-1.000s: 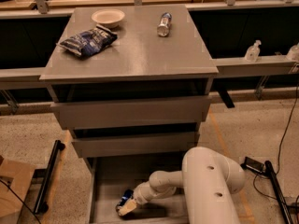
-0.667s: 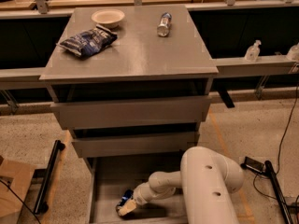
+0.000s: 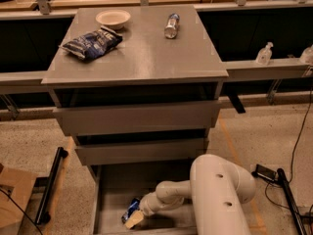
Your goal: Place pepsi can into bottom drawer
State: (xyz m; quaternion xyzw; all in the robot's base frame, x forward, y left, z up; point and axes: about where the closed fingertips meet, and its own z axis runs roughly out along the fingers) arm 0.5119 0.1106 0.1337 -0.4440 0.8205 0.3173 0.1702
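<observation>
The bottom drawer [image 3: 116,189] of the grey cabinet is pulled open at the bottom of the camera view. The pepsi can [image 3: 130,210], dark blue, lies low inside it near the front, on or just above the grey floor. My gripper [image 3: 133,218] is down in the drawer, right against the can, at the end of my white arm [image 3: 220,190], which reaches in from the right. The arm hides the right part of the drawer.
On the cabinet top [image 3: 146,58] lie a slim silver-and-blue can [image 3: 171,25], a blue chip bag [image 3: 92,43] and a white bowl [image 3: 113,18]. The two upper drawers [image 3: 137,117] are nearly closed. A cardboard box [image 3: 12,199] and a black bar [image 3: 51,185] sit left; cables [image 3: 274,175] lie right.
</observation>
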